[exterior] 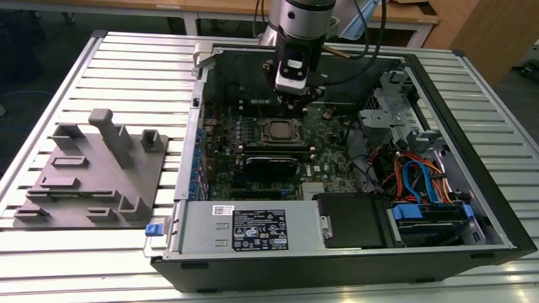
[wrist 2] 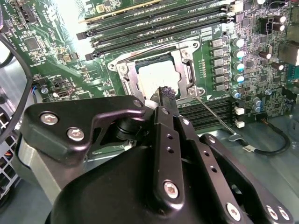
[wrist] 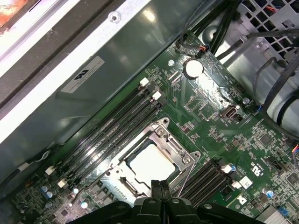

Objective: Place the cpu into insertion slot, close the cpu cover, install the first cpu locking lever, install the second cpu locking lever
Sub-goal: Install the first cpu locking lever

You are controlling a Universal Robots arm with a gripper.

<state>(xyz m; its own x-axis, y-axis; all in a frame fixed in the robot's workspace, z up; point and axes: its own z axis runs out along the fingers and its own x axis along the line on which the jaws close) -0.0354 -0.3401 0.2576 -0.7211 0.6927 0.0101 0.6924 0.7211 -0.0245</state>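
**Item 1. Tool [exterior: 296, 100], one.** It hung in the upper centre of the exterior view, over the far edge of the socket. In both wrist views its two black fingers [wrist: 154, 191] were clenched together, tip to tip [wrist 2: 166, 93], with nothing seen between them.

**Item 2. The cpu [wrist: 152, 163], one.** A pale square with a metal top, it was seated in the insertion slot [exterior: 281, 141] at the centre of the green board.

**Item 3. The cpu cover [wrist 2: 128, 81], one.** This silver frame lay flat over the chip, which showed through its square window.

**Item 4. Wire levers [wrist 2: 212, 112], two counted.** A thin rod ran out from the socket's corner beside the tool, and another ran along the socket's opposite side. I could not tell whether either was hooked.

**Item 5. Long black memory slots [wrist: 112, 126].** They lay in groups on two opposite sides of the socket.

**Item 6. Coin cell [wrist: 192, 67], one.** A round silver cell sat on the board.

**Item 7. Computer case [exterior: 471, 189], one.** It lay open on the slatted metal worktop [exterior: 135, 57].

**Item 8. Labels.**
- One white sticker with print [wrist: 81, 74] was on the inner case wall.
- One black printed label [exterior: 259, 230] was on the grey power-supply box at the exterior view's lower centre.
- One small white label [exterior: 222, 209] sat beside the black one.

**Item 9. Blue and orange cables [exterior: 417, 177], one bundle.** It lay at the exterior view's right.

**Item 10. Grey moulded fixture plate [exterior: 93, 183], one.** It sat at the exterior view's left, apart from the case.
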